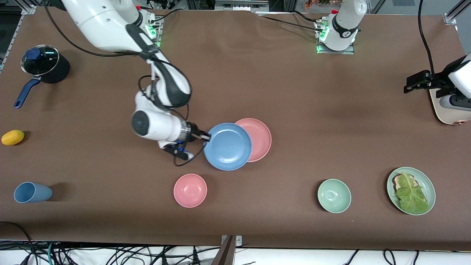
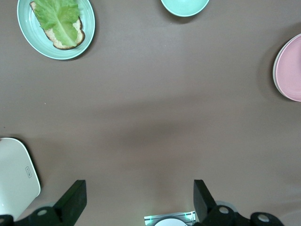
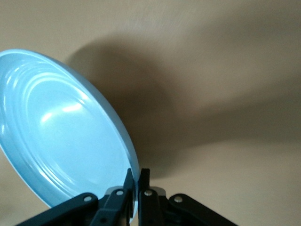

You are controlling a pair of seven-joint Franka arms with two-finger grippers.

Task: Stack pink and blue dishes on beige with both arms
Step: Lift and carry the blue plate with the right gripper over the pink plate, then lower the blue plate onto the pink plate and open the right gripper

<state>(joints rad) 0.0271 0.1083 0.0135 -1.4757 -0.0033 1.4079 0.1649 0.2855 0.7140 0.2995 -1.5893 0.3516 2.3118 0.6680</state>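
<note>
Blue plate (image 1: 228, 146) pinched by right gripper (image 1: 206, 137), over pink plate (image 1: 259, 138).

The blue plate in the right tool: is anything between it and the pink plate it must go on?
Nothing visible. The right tool holds the blue plate partly over the pink plate.
</note>
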